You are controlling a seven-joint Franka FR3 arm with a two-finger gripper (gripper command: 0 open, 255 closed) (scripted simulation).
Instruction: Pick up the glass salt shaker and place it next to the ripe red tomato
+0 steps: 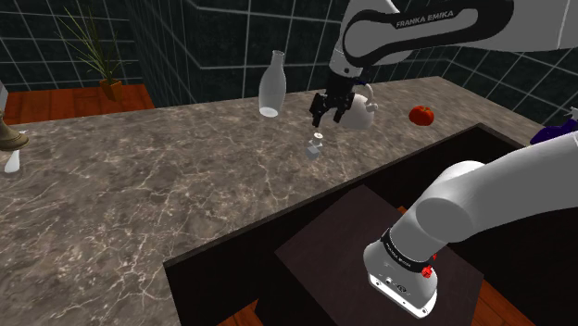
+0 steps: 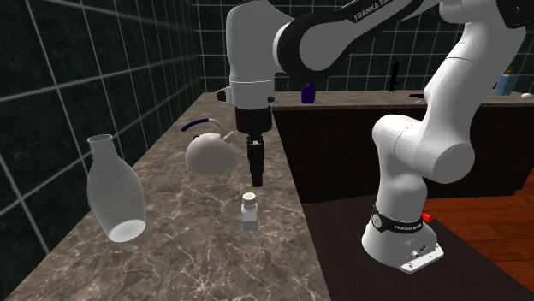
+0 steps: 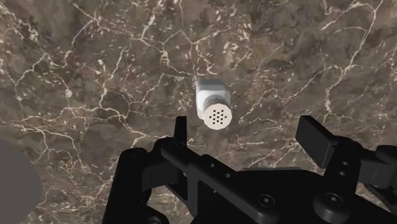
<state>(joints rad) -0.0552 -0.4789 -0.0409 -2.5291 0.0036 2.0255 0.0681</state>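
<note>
A small clear salt shaker (image 1: 316, 144) with a white perforated cap stands upright on the dark marble counter (image 1: 157, 194). My black gripper (image 1: 326, 118) hangs a little above it, open, with nothing between its fingers. In the second exterior view the gripper (image 2: 256, 180) points straight down just above and behind the shaker (image 2: 250, 211). In the wrist view the shaker (image 3: 213, 105) stands just ahead of the gripper (image 3: 247, 135), closer to one finger (image 3: 180, 132) than to the other. The red tomato (image 1: 422, 115) lies on the counter beyond the gripper, towards the shoulder view's right.
A white teapot (image 1: 361, 109) sits just behind the gripper, and a clear bottle-shaped vase (image 1: 270, 85) stands to its left in the shoulder view. The counter's front edge (image 1: 306, 208) drops to a dark lower surface holding my stand (image 1: 408, 278). A potted plant (image 1: 104, 60) stands far back.
</note>
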